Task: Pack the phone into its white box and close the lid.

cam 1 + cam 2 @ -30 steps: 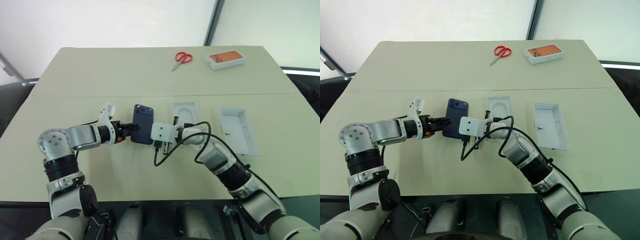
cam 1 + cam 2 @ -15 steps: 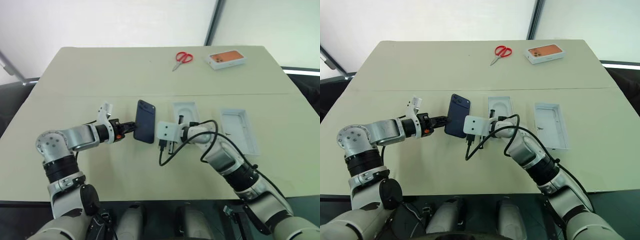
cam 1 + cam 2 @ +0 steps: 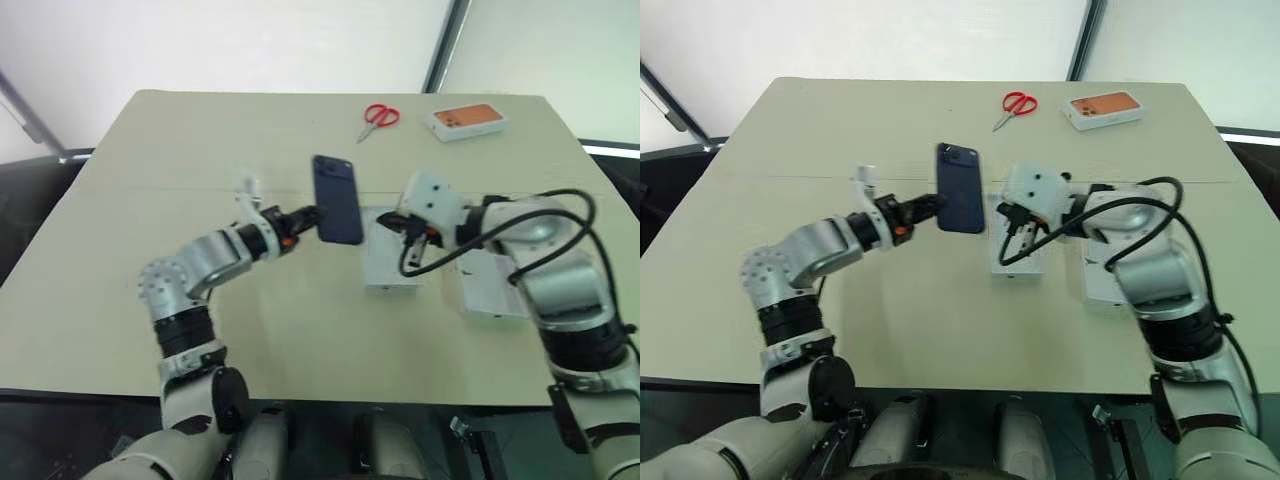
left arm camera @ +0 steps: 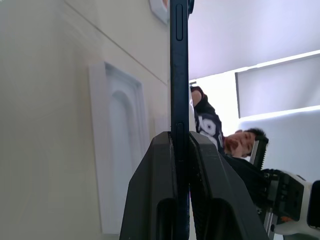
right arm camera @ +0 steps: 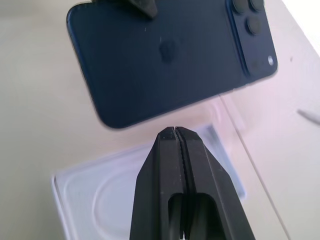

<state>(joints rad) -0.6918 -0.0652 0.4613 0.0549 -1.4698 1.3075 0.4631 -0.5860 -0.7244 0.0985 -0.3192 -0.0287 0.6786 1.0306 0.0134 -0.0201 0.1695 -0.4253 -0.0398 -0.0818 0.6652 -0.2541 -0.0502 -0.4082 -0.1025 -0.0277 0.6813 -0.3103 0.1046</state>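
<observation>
Lifting off the bench (image 3: 150, 150) since a second ago, the phone (image 3: 337, 185) now hangs roughly flat in the air, clamped by its side in the left hand (image 3: 312, 211), which was only reaching for it as it lay flat. The right hand (image 5: 176, 134), clenched on nothing, has drawn back over the white insert (image 3: 385, 250) beside the phone. Phone secured, so I judge carrying to the white box (image 3: 487, 285) comes next; lid not made out
</observation>
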